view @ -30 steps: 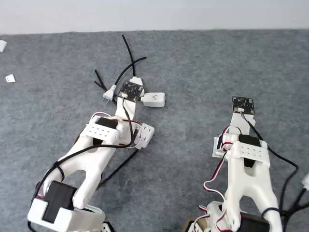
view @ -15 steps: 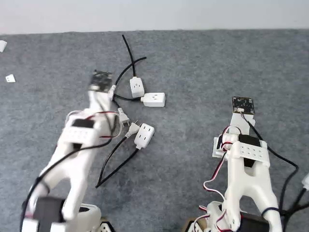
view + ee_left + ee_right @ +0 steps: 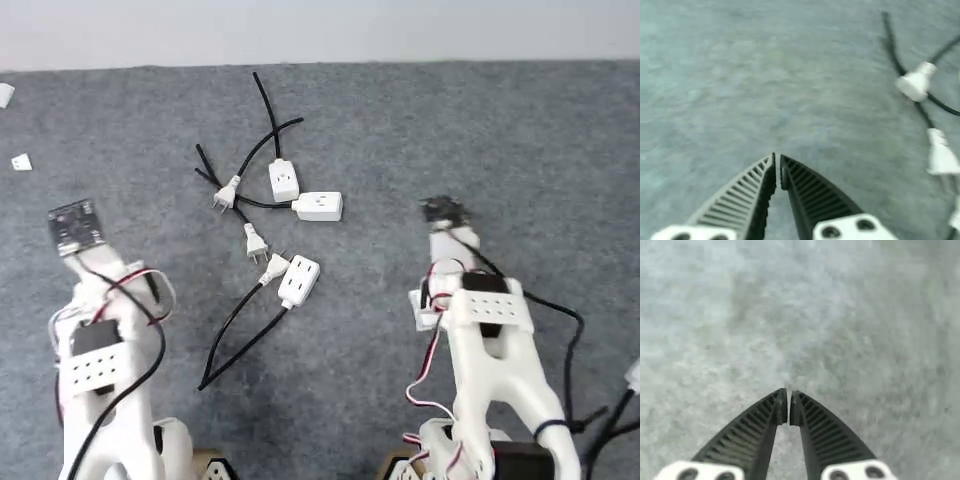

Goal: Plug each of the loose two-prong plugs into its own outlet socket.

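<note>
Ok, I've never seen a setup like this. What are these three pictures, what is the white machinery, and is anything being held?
These are two small white robot arms working at a grey table. The high view comes from a fixed camera looking down. In it the left arm is at the lower left and the right arm at the lower right. The other two pictures come from a camera on each arm's wrist, looking along its black fingers. Between the arms lie black cables with white outlet sockets and white two-prong plugs. The left gripper and the right gripper are both shut and hold nothing.
</note>
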Controlling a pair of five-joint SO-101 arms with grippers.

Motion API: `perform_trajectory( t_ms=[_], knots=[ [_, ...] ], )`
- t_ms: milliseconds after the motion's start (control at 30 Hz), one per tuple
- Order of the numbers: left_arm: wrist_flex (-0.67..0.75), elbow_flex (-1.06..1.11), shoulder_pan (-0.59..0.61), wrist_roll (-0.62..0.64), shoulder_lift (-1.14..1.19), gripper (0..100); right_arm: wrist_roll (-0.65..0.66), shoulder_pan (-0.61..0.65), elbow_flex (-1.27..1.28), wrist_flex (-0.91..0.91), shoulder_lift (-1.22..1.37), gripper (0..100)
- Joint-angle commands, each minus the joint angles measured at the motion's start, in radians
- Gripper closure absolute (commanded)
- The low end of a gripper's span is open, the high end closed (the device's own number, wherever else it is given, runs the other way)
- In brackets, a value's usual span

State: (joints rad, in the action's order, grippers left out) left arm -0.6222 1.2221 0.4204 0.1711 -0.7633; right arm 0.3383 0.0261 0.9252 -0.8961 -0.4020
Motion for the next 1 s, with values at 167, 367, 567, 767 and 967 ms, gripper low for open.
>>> perform_trajectory(
  t_ms=[167, 367, 567, 767, 967],
  knots=[
    [0.034, -0.016, 0.060, 0.017, 0.023, 86, 0.354, 0.303, -0.250, -0.142, 0.002, 96.3],
    [0.092, -0.008, 0.068, 0.041, 0.028, 82, 0.520, 0.495, -0.390, -0.291, 0.071, 81.6],
    [0.152, -0.008, 0.133, 0.167, 0.028, 82, 0.562, 0.579, -0.697, -0.414, 0.358, 78.7],
    [0.189, -0.008, 0.176, 0.226, 0.028, 82, 0.551, 0.633, -0.950, -0.414, 0.650, 78.7],
    [0.198, -0.007, 0.181, 0.226, 0.029, 82, 0.511, 0.676, -1.115, -0.414, 0.823, 81.4]
  ],
)
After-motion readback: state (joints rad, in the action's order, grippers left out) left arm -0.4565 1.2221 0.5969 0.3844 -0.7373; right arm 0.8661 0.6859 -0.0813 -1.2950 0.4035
